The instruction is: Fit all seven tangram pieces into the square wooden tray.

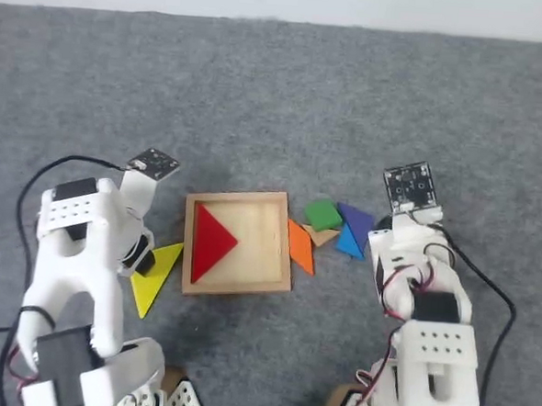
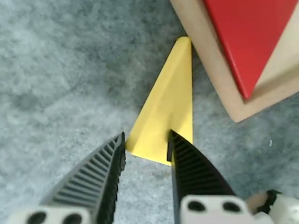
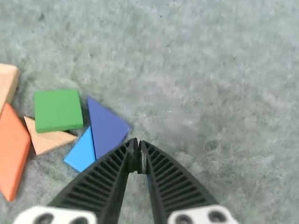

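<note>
Two ribbed fingers [image 2: 191, 172] of the left hand [image 2: 147, 135] stand released over the broad end of the yellow triangle [image 2: 168, 102]. One is over the piece's top face, the other is off its edge above the grey bench [image 2: 56, 70], and nothing is gripped. The piece looks thin and lies flat, so a good pick probably means shifting sideways until both fingers bracket its edges, then sinking low to the cloth before closing. Pinching on the face would likely make it skid. Just beyond the triangle's far tip sits the corner of the wooden tray [image 2: 219, 88], with the red triangle [image 2: 247, 37] inside. The yellow one will need lifting over the rim and turning to meet one of the red one's short sides. Farther off, the right hand [image 3: 138, 151] is clenched on nothing, the dark blue triangle [image 3: 106, 126] just ahead of its tips.
</note>
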Robot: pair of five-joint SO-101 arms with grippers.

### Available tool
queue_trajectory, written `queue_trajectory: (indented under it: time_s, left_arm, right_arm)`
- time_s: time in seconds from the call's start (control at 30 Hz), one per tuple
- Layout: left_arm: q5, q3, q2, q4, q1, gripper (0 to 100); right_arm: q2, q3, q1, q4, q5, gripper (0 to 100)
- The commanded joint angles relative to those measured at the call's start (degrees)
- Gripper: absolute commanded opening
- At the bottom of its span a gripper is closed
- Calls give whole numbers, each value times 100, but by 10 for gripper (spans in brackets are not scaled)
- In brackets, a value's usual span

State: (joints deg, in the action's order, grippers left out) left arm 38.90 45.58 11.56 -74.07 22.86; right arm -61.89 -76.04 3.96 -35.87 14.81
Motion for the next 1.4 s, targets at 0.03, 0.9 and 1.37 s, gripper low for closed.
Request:
queue_trajectory:
  time_s: [0.03, 0.9, 1.37]
  left_arm:
    - [-62, 154, 114, -26, -290, 122]
    - [-70, 796, 123, -369, -1213, 66]
    - [1081, 488, 123, -1275, -1319, 53]
  right_arm:
    - [-532, -70, -84, 48, 70, 9]
    - [-541, 18, -84, -277, 35, 7]
    - [-541, 18, -207, -277, 26, 7]
